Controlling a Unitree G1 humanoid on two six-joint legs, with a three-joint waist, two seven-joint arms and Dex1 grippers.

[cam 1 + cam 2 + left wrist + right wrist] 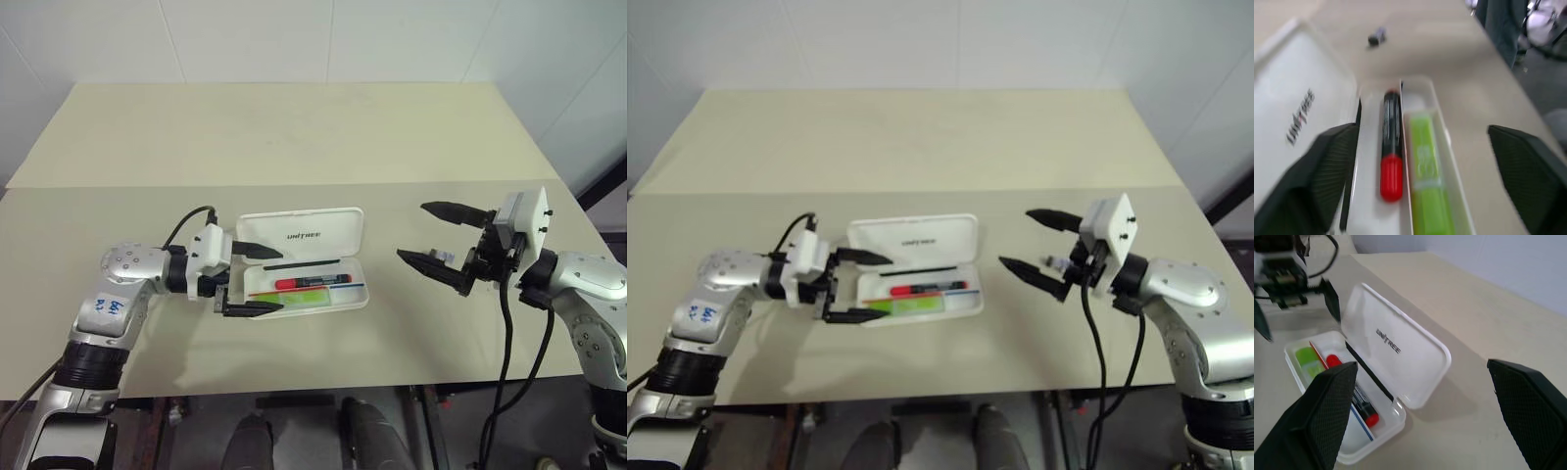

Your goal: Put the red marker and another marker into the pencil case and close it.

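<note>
On the beige table (294,127) we list one white pencil case (299,235), lid raised, holding the red marker (312,282) and, just beside it, the green marker (304,301). We note the left gripper (250,280) spread at its end, the right gripper (436,238) spread, apart.

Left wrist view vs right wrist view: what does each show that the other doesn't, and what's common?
Left wrist view alone: a small dark object lying on the table beyond the case's far end.

Right wrist view alone: the left gripper, fingers apart, at the far end of the case, and the whole raised lid.

Both: the open pencil case with its UNITREE lid up, the red marker and the green marker lying side by side in the tray, on the beige table.
</note>
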